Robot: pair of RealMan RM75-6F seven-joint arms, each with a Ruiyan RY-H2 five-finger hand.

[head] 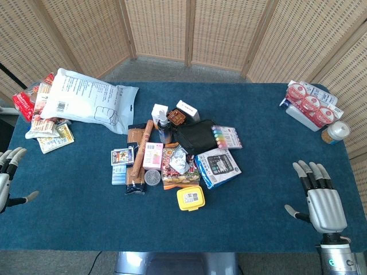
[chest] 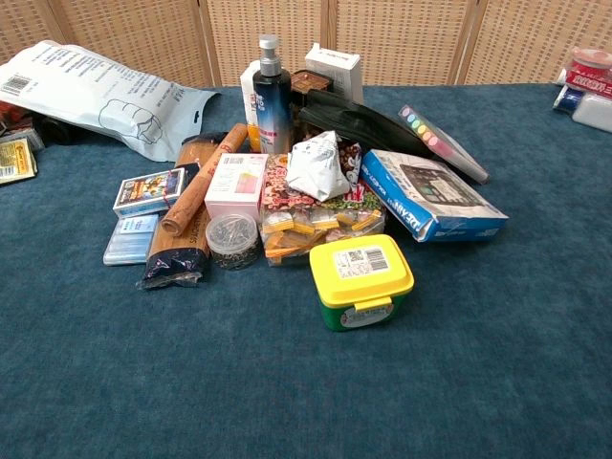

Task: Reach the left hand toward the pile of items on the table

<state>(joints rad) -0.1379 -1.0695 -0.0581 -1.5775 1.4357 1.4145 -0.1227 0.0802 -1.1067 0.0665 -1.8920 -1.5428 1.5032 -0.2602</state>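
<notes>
At the far left edge of the head view, my left hand (head: 8, 177) is hovering over the blue table (head: 86, 223) with its fingers spread wide and holding nothing, well apart from the pile (head: 172, 152). At the lower right, my right hand (head: 320, 197) is hovering with its fingers wide too, also empty.

The pile is sitting in the middle of the frame. In it I am counting one yellow-lidded tub (chest: 360, 277) with a barcode label, one blue calculator box (chest: 430, 196) with white lettering along its side, one pink box (chest: 235, 186), one dark spray bottle (chest: 271, 96) standing upright, one round clear jar (chest: 232, 237), one black pouch (head: 194, 137), one set of highlighters (head: 227, 136), one pack of playing cards (chest: 145, 191) and one brown roll (chest: 196, 186) lying across the left side.

At the upper left, one white mailing bag (head: 86, 98) with small print that I cannot read is resting beside several snack packets (head: 49, 134). At the upper right, three red-lidded cups (head: 309, 103) are sitting in a row.
</notes>
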